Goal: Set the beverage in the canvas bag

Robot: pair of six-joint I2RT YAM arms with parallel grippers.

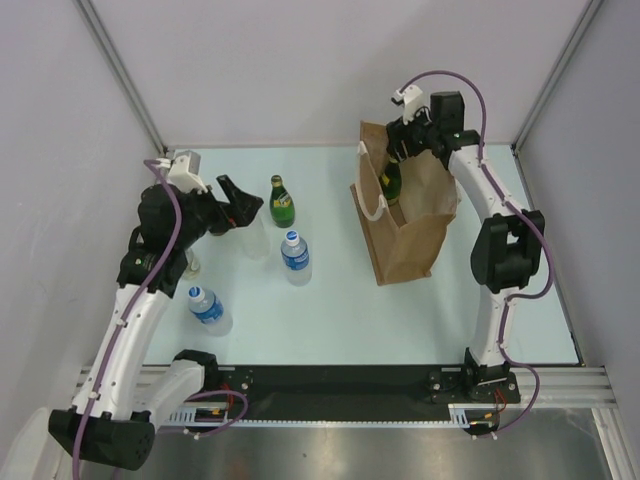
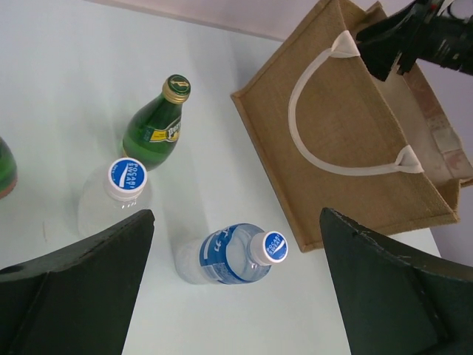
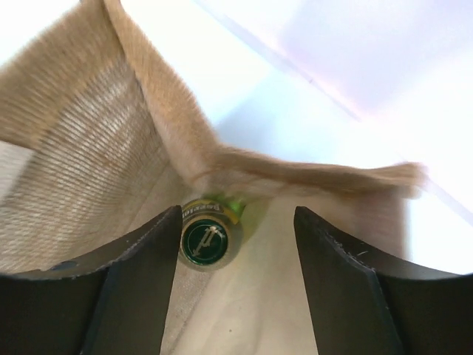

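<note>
Tan canvas bag [image 1: 410, 250] standing upright in top view, right gripper [image 1: 408, 140] hanging over its mouth because green bottle [image 1: 392, 182] is sitting inside bag already, so drop looking done imo. Left gripper [image 1: 238, 205] hovering well left of bag, jaws gaping wide, holding nothing.

Left wrist view: second green bottle [image 2: 157, 126], water bottle [image 2: 122, 196], second water bottle [image 2: 233, 255] waiting left of bag, none blocking mouth.

Right wrist view: jaws standing apart, wider than cap [image 3: 209, 240], gripping nothing; bag wall [image 3: 177, 126] sagging inward, crowding way out.

A green bottle [image 2: 156, 128] and two blue-capped water bottles [image 2: 222, 257] sit on the pale surface [image 2: 66, 66] beside the canvas bag [image 2: 347, 174], framed by wide-spread fingers [image 2: 77, 296].
</note>
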